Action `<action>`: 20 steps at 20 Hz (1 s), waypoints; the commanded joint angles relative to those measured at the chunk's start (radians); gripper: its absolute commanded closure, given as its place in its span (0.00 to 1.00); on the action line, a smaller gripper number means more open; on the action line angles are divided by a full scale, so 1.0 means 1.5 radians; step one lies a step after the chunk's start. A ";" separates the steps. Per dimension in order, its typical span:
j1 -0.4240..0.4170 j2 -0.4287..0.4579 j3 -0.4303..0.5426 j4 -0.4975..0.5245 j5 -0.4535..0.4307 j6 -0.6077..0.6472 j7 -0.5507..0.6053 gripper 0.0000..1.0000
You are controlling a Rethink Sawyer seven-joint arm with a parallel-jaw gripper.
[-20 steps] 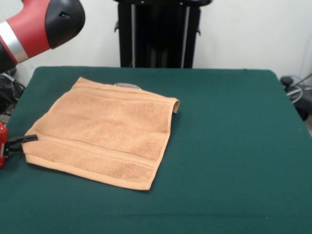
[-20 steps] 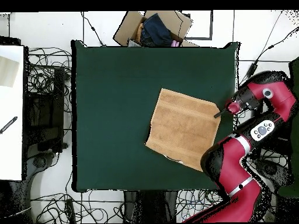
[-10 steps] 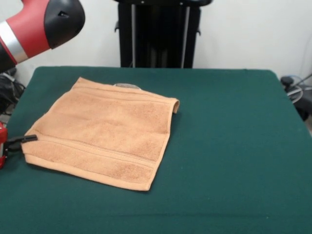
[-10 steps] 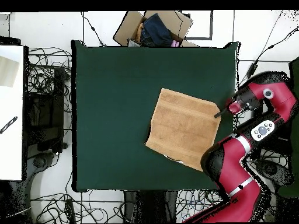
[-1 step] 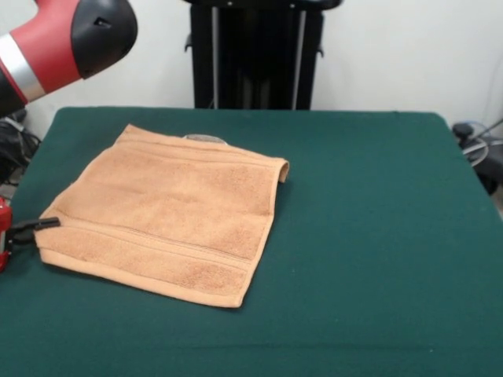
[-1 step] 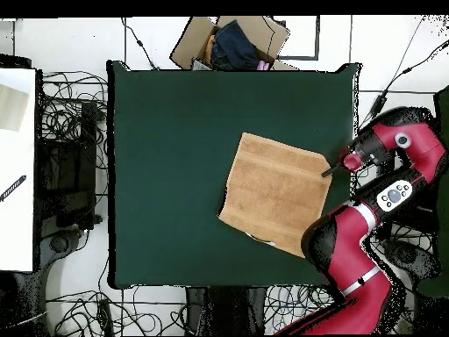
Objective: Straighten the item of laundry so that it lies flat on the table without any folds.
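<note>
At the left edge of the front view, the gripper (image 5: 35,225) reaches in low over the table (image 5: 377,236), its black tips pointing toward the towel (image 5: 169,212) and meeting that cloth's near-left corner. Whether the tips are pinching the hem or only lying against it cannot be told from here. From the gripper the towel spreads away to the right and toward the far side, mostly flat. One woven band runs just beyond the tips along the near hem, and another runs along the far hem. The corner farthest to the right of the gripper is turned over in a small fold. A small pale tag shows at the far hem. A red and black arm segment (image 5: 63,39) hangs above the gripper in the upper left corner.

In the overhead view, the gripper (image 6: 331,169) sits at the right-hand edge of the green table (image 6: 158,175), its dark tip touching the towel's (image 6: 272,191) upper right corner; how its fingers stand cannot be told here either. The towel stretches from the gripper leftward and down, lying slightly askew to the table's edges. The arm (image 6: 351,246) curves round below and to the right of the gripper. Well beyond the gripper, past the table's top edge, is an open cardboard box (image 6: 230,39) holding dark cloth.
</note>
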 commanded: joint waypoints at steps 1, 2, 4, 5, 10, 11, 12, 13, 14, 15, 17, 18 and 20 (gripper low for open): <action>0.016 0.099 -0.076 -0.076 -0.098 -0.430 -0.151 0.00; 0.016 0.099 -0.076 -0.076 -0.099 -0.430 -0.148 0.00; 0.015 0.100 -0.075 -0.076 -0.097 -0.429 -0.153 0.00; 0.015 0.100 -0.075 -0.077 -0.095 -0.430 -0.155 0.00; 0.020 0.096 -0.085 -0.069 -0.117 -0.418 -0.144 0.00; 0.020 0.096 -0.084 -0.068 -0.121 -0.410 -0.146 0.00; 0.021 0.095 -0.085 -0.068 -0.120 -0.410 -0.152 0.00; 0.022 0.094 -0.086 -0.068 -0.121 -0.409 -0.151 0.00; 0.022 0.094 -0.086 -0.068 -0.119 -0.411 -0.151 0.00; 0.022 0.094 -0.086 -0.068 -0.117 -0.412 -0.154 0.00; 0.023 0.092 -0.087 -0.069 -0.114 -0.413 -0.161 0.00; 0.024 0.092 -0.087 -0.069 -0.113 -0.415 -0.166 0.00; 0.026 0.091 -0.087 -0.068 -0.117 -0.417 -0.179 0.00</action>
